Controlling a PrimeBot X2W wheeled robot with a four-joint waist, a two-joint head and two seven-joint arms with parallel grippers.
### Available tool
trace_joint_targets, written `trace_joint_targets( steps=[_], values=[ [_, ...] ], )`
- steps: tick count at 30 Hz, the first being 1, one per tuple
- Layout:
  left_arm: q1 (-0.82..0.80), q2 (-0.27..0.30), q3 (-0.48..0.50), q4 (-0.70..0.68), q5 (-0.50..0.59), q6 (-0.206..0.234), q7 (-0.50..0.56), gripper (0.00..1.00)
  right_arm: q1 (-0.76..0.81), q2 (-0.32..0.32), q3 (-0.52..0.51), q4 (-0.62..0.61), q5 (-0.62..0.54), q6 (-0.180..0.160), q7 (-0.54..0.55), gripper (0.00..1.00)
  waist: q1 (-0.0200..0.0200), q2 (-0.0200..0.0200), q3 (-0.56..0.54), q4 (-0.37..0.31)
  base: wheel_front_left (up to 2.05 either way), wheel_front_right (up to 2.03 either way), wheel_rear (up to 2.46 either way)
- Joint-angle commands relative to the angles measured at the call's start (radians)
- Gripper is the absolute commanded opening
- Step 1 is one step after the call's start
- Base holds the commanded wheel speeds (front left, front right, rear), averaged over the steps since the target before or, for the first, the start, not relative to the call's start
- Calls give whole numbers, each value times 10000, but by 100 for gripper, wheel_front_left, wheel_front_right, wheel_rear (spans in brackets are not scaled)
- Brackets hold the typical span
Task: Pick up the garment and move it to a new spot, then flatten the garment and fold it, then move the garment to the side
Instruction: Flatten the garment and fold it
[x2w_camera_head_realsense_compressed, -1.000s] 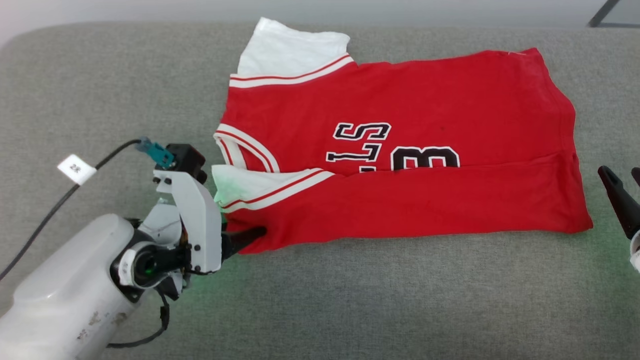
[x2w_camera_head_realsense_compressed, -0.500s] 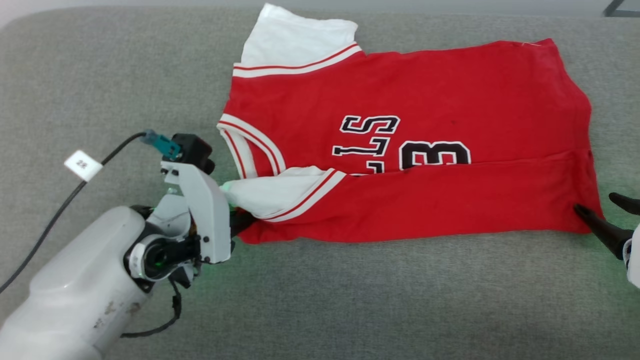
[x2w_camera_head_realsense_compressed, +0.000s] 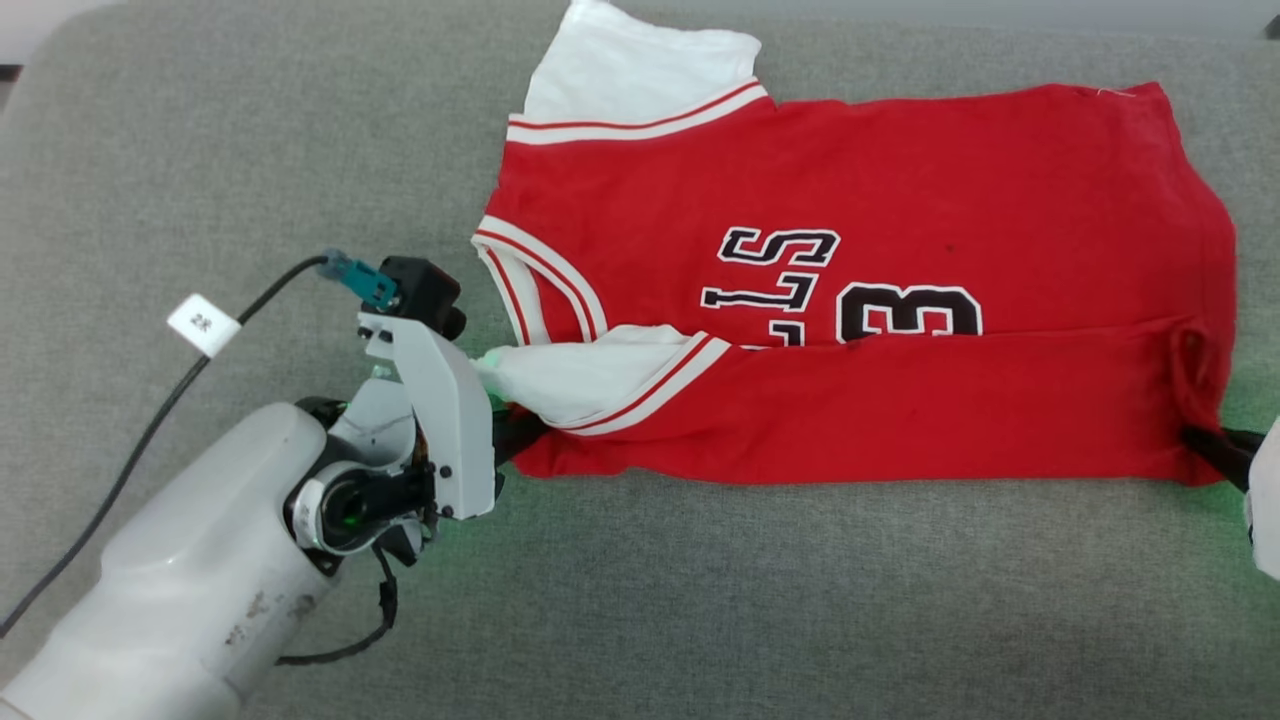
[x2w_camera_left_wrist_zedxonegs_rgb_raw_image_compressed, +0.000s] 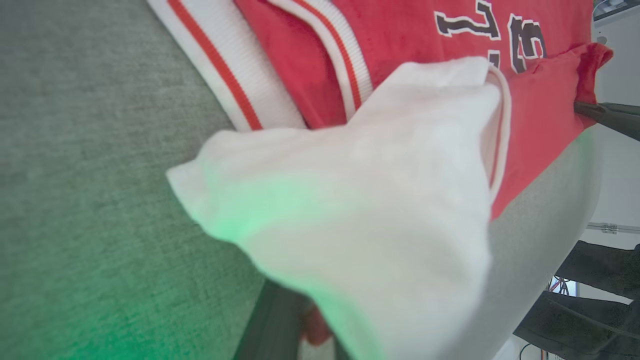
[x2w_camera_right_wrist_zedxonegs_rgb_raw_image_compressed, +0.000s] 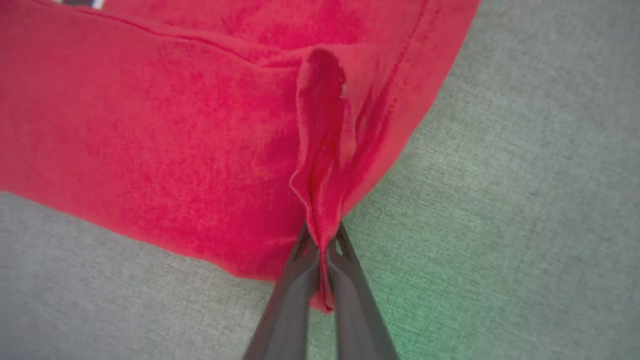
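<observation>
The garment (x2w_camera_head_realsense_compressed: 900, 200), a red jersey with white side panels and black-white lettering, lies spread on the grey cushion (x2w_camera_head_realsense_compressed: 700, 600), its near edge folded up over the lower lettering. My left gripper (x2w_camera_head_realsense_compressed: 522, 437) is shut on the garment's near-left corner. In the left wrist view the white panel (x2w_camera_left_wrist_zedxonegs_rgb_raw_image_compressed: 350, 200) bunches over the left gripper (x2w_camera_left_wrist_zedxonegs_rgb_raw_image_compressed: 305, 325) and hides most of it. My right gripper (x2w_camera_head_realsense_compressed: 1205, 448) is shut on the near-right hem corner. In the right wrist view the right gripper (x2w_camera_right_wrist_zedxonegs_rgb_raw_image_compressed: 322, 245) pinches a raised red fold of the garment (x2w_camera_right_wrist_zedxonegs_rgb_raw_image_compressed: 150, 125).
A black cable (x2w_camera_head_realsense_compressed: 150, 440) with a white tag (x2w_camera_head_realsense_compressed: 203, 324) runs across the cushion to my left wrist. Bare grey surface lies in front of the garment and to its left. The cushion's far edge passes just behind the garment.
The left gripper closed on the near-left corner. The right gripper came in from the right and closed on the hem corner, raising a small fold. The head camera shifted.
</observation>
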Motion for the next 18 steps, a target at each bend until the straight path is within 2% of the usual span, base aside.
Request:
trace_joint_targets(
  steps=[1, 7, 18],
  values=[
    [414, -126, -238, 129, 32, -32, 46, 0, 281, 28, -15, 106, 48, -15, -12, 0, 0, 0, -133, -10, 0, 0, 0],
    [928, 373, -27, -347, -213, -76, -182, 0, 1167, -82, -479, -330, 363, -14, -295, 0, 0, 0, -578, -111, 0, 0, 0],
    [2478, 1796, 207, -2724, -658, 424, -343, 0, 2942, -110, -1214, -1702, 639, -14, -268, 0, 0, 0, -919, -361, 0, 0, 0]
  ],
)
